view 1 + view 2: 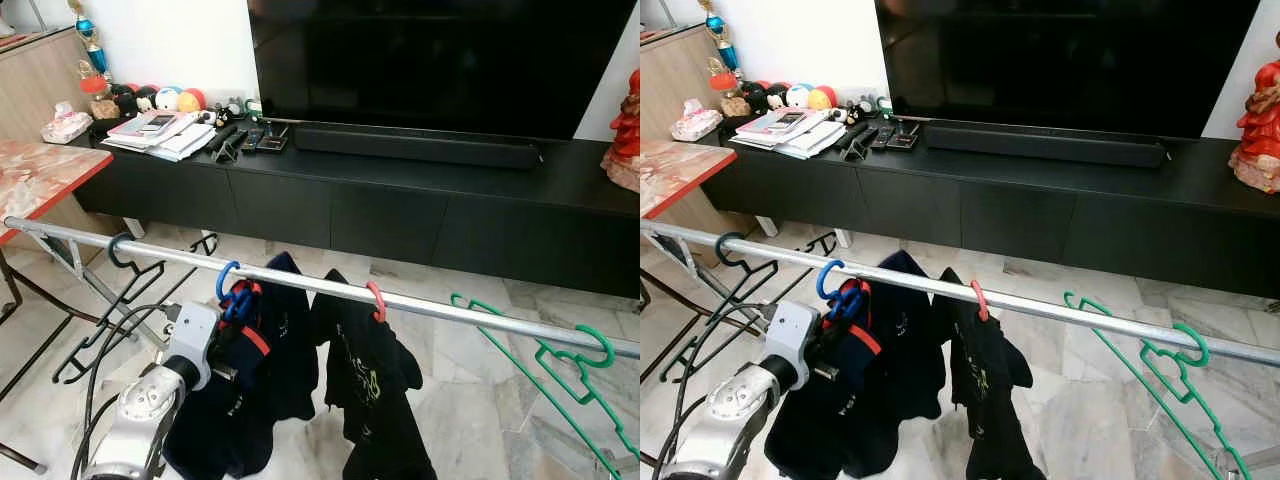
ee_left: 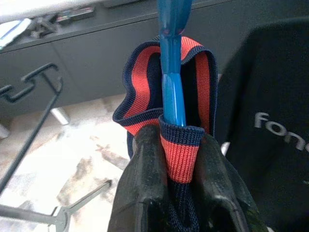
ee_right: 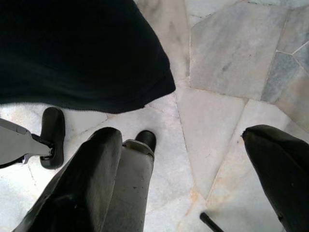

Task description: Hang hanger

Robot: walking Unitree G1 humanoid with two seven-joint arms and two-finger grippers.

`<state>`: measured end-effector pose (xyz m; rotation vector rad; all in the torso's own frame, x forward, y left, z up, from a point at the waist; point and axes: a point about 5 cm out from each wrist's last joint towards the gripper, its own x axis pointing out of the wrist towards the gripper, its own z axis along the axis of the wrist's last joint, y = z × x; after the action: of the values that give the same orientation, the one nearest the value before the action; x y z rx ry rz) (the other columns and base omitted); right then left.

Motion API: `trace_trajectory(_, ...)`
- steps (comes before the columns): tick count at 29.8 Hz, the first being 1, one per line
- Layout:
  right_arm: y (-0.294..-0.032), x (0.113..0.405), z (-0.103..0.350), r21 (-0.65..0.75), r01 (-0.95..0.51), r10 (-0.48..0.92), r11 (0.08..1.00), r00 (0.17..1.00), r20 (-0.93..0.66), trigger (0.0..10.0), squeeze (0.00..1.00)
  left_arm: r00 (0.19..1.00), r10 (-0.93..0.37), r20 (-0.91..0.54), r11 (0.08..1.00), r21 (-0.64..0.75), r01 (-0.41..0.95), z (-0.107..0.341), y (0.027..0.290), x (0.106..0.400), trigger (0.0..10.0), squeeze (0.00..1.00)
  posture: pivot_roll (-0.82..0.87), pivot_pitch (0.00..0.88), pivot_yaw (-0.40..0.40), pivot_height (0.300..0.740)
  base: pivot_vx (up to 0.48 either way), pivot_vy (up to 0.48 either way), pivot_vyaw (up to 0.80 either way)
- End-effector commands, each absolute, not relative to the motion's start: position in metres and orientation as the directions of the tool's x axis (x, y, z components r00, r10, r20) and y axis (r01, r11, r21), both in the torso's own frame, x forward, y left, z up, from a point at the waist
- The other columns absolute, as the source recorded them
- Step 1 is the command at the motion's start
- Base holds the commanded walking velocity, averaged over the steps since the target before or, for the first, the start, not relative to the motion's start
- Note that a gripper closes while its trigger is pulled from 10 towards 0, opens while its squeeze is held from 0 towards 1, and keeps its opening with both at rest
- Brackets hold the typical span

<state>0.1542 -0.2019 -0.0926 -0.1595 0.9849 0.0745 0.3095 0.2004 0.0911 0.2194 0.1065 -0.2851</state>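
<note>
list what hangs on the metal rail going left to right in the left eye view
black hanger → blue hanger with dark shirt, held by the left gripper → red hanger with black shirt → green hanger

Blue plastic hanger (image 2: pixel 172 72) hook cut by wrist-view edge, lower part buried in striped navy-red collar (image 2: pixel 181 145). Green plastic hanger (image 1: pixel 560 380) runs off frame edge.
</note>
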Motion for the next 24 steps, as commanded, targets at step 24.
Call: trace_trajectory(24,-0.2,0.152,-0.094,-0.098,-0.152,-0.001,0.984,0.536,-0.844,10.0,0.0,0.966,-0.174,-0.191,0.942,0.252,0.219,0.092,0.194,0.338,10.0,0.0,0.03,0.058,0.038,0.74,0.0,0.0,0.0)
